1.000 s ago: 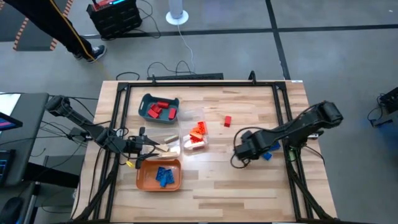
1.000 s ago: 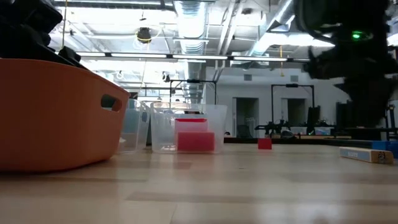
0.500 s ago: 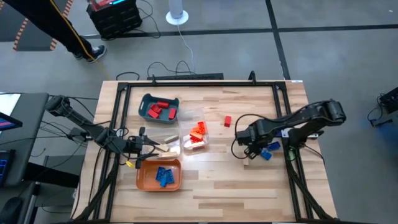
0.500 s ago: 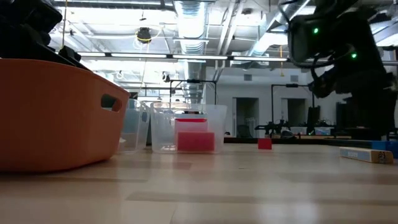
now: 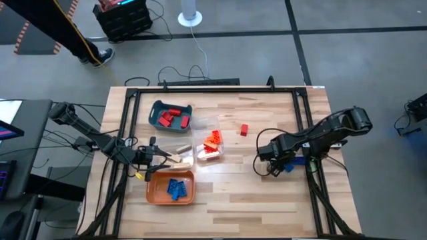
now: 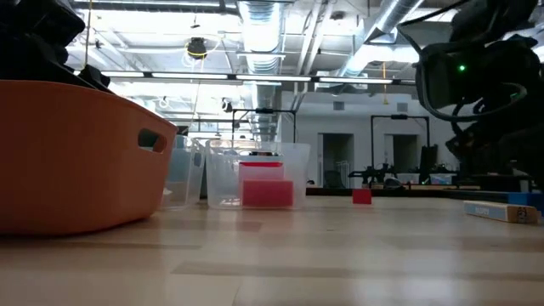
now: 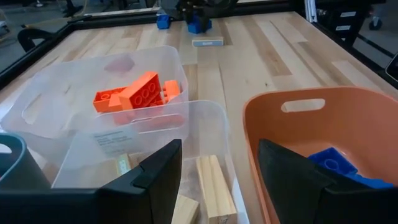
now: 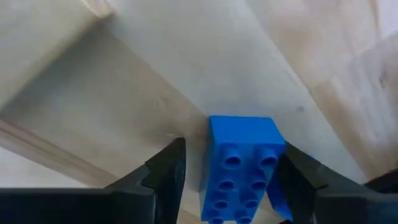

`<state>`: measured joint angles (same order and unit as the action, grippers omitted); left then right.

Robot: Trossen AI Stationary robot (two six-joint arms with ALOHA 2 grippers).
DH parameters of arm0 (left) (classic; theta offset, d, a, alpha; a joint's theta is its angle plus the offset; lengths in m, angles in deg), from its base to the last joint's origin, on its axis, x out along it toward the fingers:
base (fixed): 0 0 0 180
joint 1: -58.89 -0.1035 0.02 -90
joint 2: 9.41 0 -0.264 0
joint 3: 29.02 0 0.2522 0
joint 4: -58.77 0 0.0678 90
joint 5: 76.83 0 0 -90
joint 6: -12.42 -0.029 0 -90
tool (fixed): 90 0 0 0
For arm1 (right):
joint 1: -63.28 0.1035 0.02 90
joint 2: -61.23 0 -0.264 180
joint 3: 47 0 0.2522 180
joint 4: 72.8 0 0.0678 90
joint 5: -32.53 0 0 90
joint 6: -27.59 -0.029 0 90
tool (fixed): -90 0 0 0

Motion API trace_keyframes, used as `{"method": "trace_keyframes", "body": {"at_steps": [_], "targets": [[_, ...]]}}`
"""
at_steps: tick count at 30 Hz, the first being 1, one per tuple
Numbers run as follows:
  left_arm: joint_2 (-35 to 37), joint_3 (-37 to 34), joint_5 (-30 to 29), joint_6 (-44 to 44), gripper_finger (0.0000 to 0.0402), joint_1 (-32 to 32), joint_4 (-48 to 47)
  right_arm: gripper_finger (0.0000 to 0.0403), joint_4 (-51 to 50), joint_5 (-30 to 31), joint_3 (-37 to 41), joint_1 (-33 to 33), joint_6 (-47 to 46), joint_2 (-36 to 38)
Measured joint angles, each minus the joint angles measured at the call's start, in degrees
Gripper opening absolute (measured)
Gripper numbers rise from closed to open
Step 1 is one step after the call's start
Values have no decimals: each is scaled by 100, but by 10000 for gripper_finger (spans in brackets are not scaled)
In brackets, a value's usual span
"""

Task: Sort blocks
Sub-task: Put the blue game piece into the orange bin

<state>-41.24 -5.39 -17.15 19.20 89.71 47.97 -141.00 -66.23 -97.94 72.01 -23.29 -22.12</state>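
Blue block [image 8: 241, 168] between right claw [image 8: 230, 180] fingers

High view looks straight down on the whole counter [image 5: 227, 193]; low view skims level across it, sharing the orange tray [image 6: 76, 157] at 7 o'clock; wrist views sit close, the right one perhaps nearest.

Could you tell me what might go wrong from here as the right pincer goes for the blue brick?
1. The right pincer straddles the blue brick with open jaws; the brick sits closer to one finger, so closing could skew or squirt it.
2. A tan block lies close by and could get bumped.
3. The orange tray holding blue bricks lies across the table, beside the waiting left pincer; a weak grip could drop the brick on the way.
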Motion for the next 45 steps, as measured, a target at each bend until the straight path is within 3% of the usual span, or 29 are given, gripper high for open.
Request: {"method": "trace_keyframes", "body": {"at_steps": [6,15,23,28,31,34,40,45], "targets": [[1,0,-2,-9,203,0,34,186,163,-62,83,21,-74,14],[-1,0,20,3,203,0,49,75,264,-133,-67,28,-64,-7],[1,0,28,-25,203,0,84,47,195,283,-1219,-25,56,221],[1,0,31,-27,203,0,78,46,1595,580,-2238,-116,94,177],[1,0,30,-88,203,0,83,46,3040,1039,-2766,43,947,-236],[1,2,-47,-94,203,0,85,46,4147,1107,-3345,228,1981,-1038],[9,2,-418,-6,203,0,78,50,4613,979,-4915,345,2996,-2754],[235,4,-451,6,203,0,-113,62,4569,122,-6076,356,3129,-3828]]}}
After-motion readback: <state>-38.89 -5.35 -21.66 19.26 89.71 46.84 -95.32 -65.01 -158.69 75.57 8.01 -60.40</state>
